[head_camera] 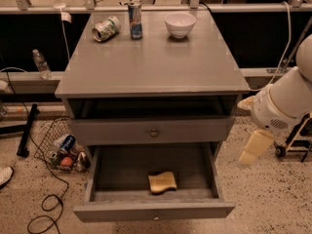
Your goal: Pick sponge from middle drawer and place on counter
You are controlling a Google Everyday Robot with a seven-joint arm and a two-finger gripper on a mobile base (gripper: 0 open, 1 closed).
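The sponge [162, 182] lies flat near the front of the open middle drawer [153, 212], long axis running left-right, well left of the gripper [254, 149] hanging beyond the drawer's right side, jaws open.

Sponge [163, 182]: lies flat in the middle drawer [153, 210], near its front wall.
Middle drawer: open, under the shut upper drawer [195, 129].
Counter [151, 62]: white bowl [180, 24], upright can [135, 19] and tipped can [106, 28] at the back.
Gripper [253, 149]: right of the cabinet, apart from the open drawer.
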